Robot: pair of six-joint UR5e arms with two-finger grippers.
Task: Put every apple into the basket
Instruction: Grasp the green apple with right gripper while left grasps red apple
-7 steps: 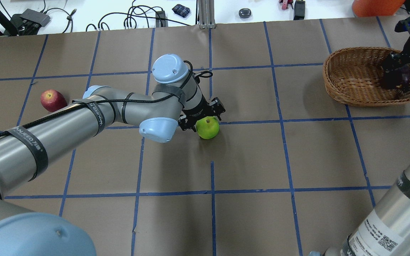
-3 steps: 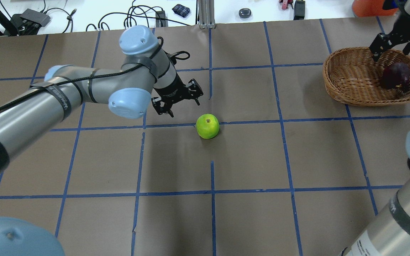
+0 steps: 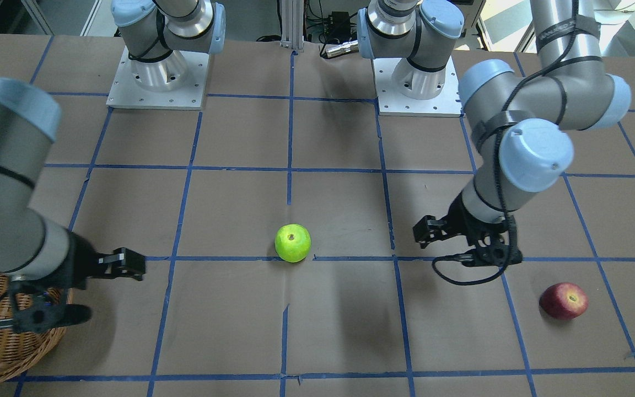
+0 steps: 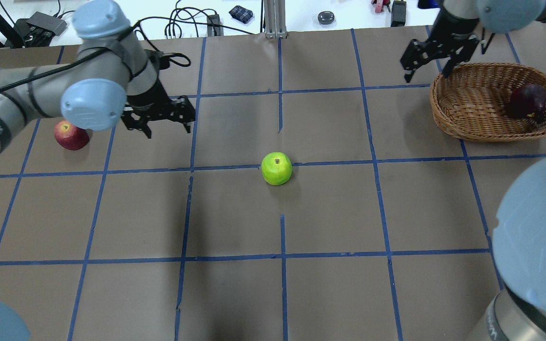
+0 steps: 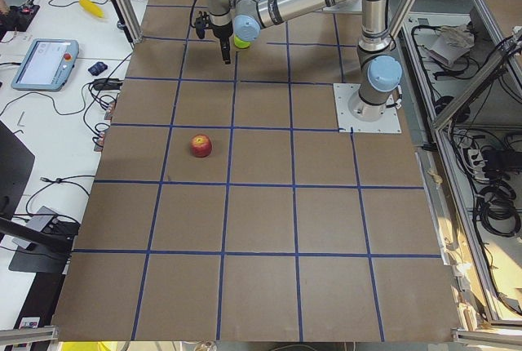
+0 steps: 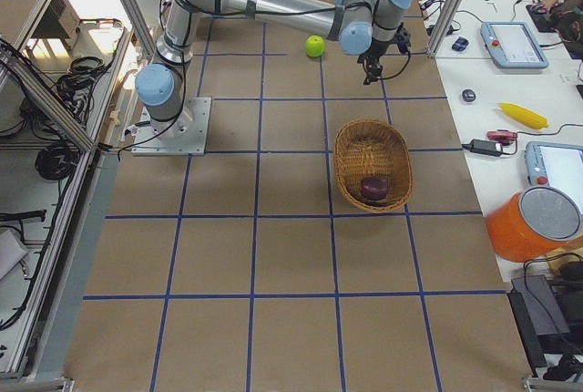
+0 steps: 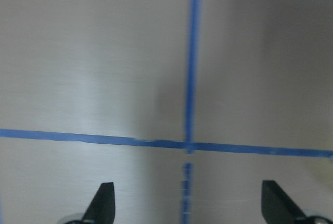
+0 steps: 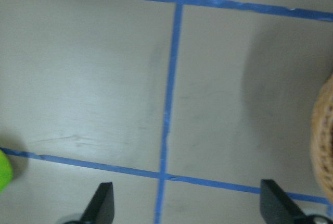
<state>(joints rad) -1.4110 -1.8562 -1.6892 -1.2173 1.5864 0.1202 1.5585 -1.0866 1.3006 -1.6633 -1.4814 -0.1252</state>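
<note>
Green apple (image 4: 276, 168) sits well apart from left pincer (image 4: 168, 131) and right pincer (image 4: 423, 77).

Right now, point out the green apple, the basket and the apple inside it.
green apple (image 4: 276, 169), overhead view, middle of its top.
basket (image 4: 491, 134), overhead view, its near woven wall.
dark apple (image 4: 525, 100), overhead view, its upper side, inside the basket.
</note>
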